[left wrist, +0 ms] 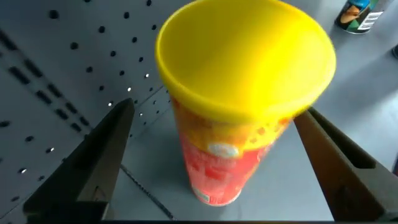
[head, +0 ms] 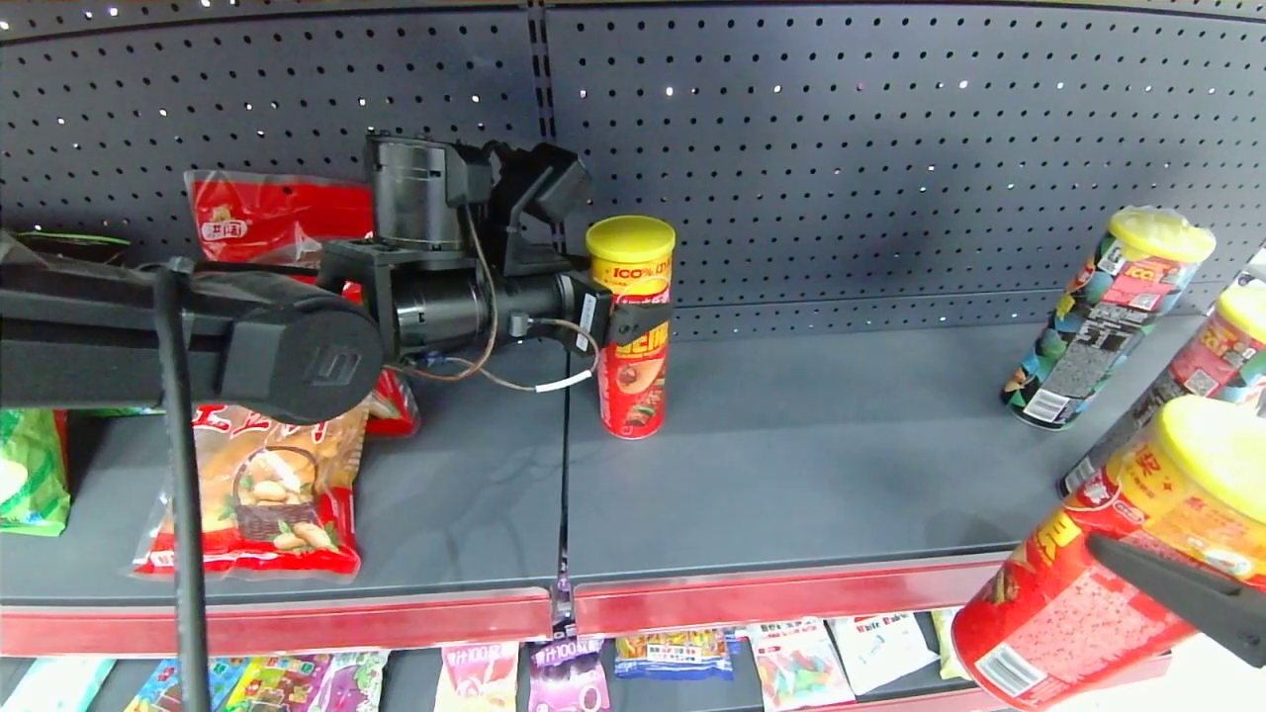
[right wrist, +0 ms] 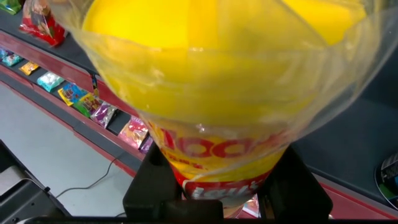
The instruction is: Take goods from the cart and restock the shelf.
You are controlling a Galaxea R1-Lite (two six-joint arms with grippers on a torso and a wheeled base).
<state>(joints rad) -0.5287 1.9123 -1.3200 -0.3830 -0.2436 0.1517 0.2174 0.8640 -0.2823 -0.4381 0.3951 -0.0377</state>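
Head view, nearest first: at the shelf's front right corner, out past its edge, the right gripper [head: 1172, 583] is clamped on a tilted can [head: 1048, 613], red with a yellow lid. Only one black finger shows across the can, and the right wrist view is too close to make out much besides the lid. Below the red front rail [head: 771, 593], small packets [head: 791, 663] lie on a lower deck, cut off by the frame. On the grey shelf [head: 791, 475], a peanut bag [head: 267, 494] lies near the front left, partly behind the left arm. A green bag [head: 30, 475] is cropped at the left edge. Farther back, at the centre seam close to the rear edge, an upright can [head: 633, 386] stands on the deck with the left gripper [head: 638, 321] straddling it. Its jaws are wide: the left wrist view shows the fingers [left wrist: 106, 155] on either side, with a gap at one side (the other side is harder to judge). Toward the right edge a patterned can [head: 1098, 316] leans, and a second can [head: 1217, 356] beside it is partly hidden. A red bag [head: 267, 218] rests against the pegboard [head: 841, 148] at the back left, half covered by the arm.
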